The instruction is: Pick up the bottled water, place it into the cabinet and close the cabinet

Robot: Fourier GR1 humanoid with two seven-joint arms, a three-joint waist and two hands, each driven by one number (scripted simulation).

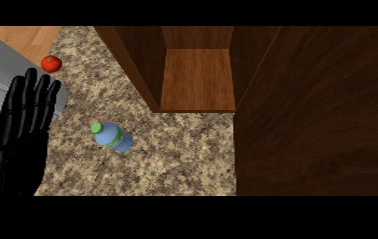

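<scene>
No step is judged complete: the bottled water [113, 136] stands ungrasped on the worktop [177, 153] before the open cabinet [197, 78], and the left hand [26, 113] is held open, fingers straight.

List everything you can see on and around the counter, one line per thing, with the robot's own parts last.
bottled water: one, pale blue with a green cap, on the counter in front of the cabinet opening, to its left.
cabinet: one, brown wood, open, shelf bare, at the counter's back.
cabinet door: one, dark brown, swung open at the right.
red fruit: one, red, far left near the counter's edge.
counter: one, speckled beige granite.
grey surface: one, grey, at the left edge, partly hidden.
left hand: one, black, open, fingers up, resting at the left edge.
right hand: not in view.
</scene>
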